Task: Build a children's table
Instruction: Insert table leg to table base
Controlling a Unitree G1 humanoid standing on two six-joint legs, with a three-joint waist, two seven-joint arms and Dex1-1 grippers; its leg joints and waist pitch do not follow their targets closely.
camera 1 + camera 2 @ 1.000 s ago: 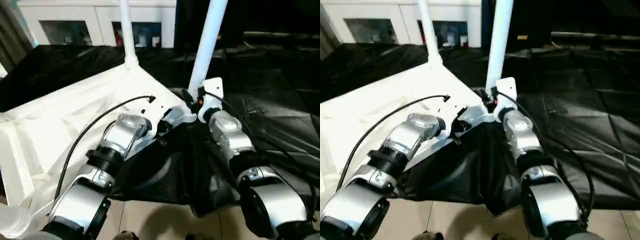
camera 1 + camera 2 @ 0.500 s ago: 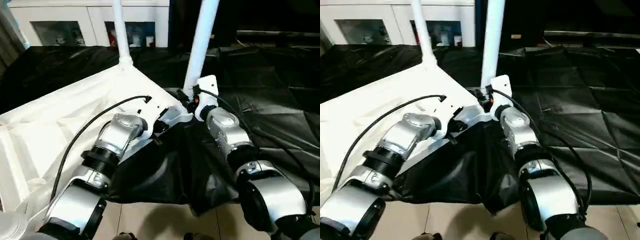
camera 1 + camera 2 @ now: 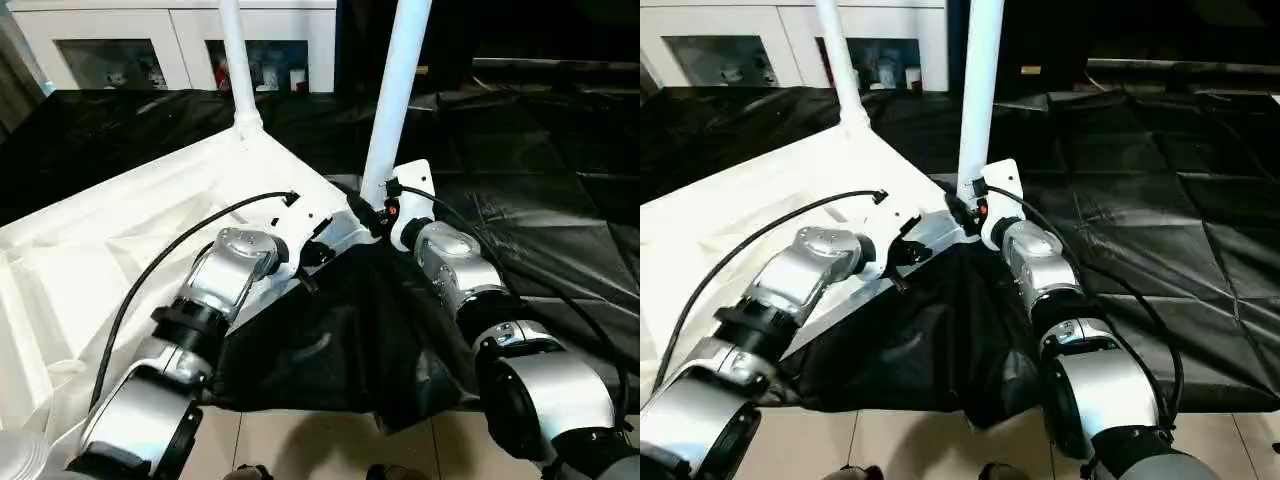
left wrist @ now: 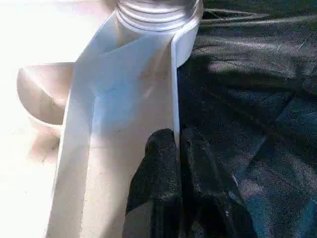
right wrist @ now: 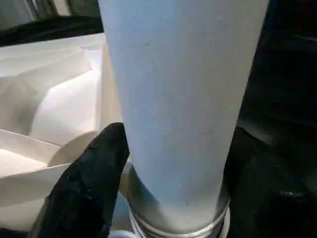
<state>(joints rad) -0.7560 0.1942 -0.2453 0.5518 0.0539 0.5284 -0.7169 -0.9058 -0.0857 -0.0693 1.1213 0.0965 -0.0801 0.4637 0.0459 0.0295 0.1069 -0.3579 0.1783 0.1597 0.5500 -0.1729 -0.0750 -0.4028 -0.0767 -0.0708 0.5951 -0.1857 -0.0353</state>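
We note the children's table (image 3: 110, 250) lying upside down over the left half of the head view, ribbed underside up, on a black sheet (image 3: 540, 170) that covers the work table out to 3 o'clock. A white glass-door cabinet (image 3: 120, 45) stands along the back at 11 o'clock.

Left arm: silver forearm runs up from 7 o'clock toward centre, a black cable (image 3: 170, 255) looping over it. The left gripper (image 4: 177, 148) sits at the table's near edge, next to the near corner. In the left wrist view its two black fingers (image 4: 158, 163) are pressed together, pinched shut on the thin white rim (image 4: 174, 94) of the top, which passes between the fingertips. Beyond them we see the round corner socket (image 4: 158, 12).

Far leg (image 3: 238, 70): upright, seated in the back corner of the top at 11 o'clock.

Near leg (image 3: 395, 95): upright, slightly tilted, standing in the near corner socket just right of centre, rising out of the top edge at 12 o'clock.

Right arm: forearm comes up from 5 o'clock to the foot of the near leg. The right gripper (image 5: 173, 163) straddles that leg low down, just above the socket collar. One black finger (image 5: 89, 173) is beside the tube, the other on the opposite side in shadow. We cannot tell whether the fingers press on the leg or stand just off it.
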